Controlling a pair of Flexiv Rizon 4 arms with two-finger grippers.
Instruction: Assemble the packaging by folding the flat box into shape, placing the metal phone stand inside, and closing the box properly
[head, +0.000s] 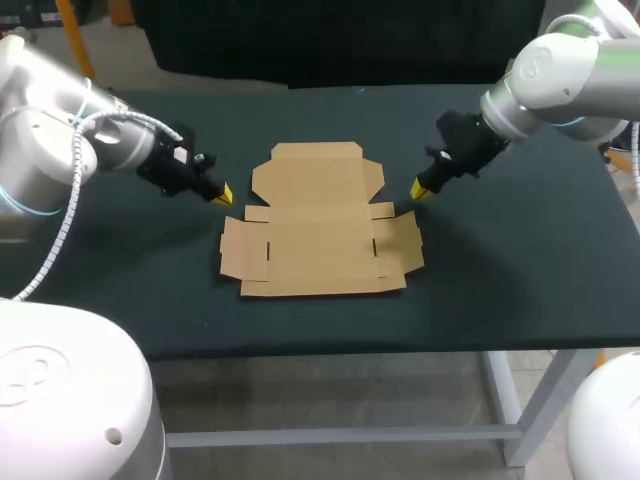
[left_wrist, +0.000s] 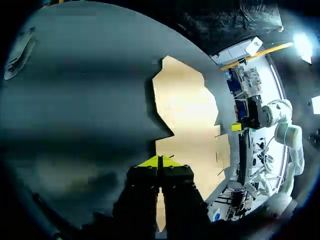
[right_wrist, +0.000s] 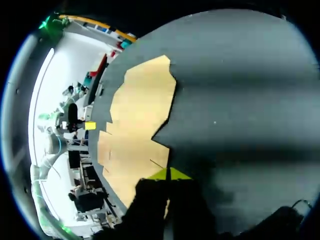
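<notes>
Both your left gripper (head: 222, 194) and right gripper (head: 420, 189) have fingers clenched on nothing. The flat box (head: 320, 225) lies between the two pairs of tips, just ahead of each. Push in like that and it may slide away — or crease off its score lines.

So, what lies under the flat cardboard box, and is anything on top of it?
Nothing is on top of the flat box; its upper face is bare. It lies flat on the dark table, so anything beneath it is covered and cannot be seen.
</notes>
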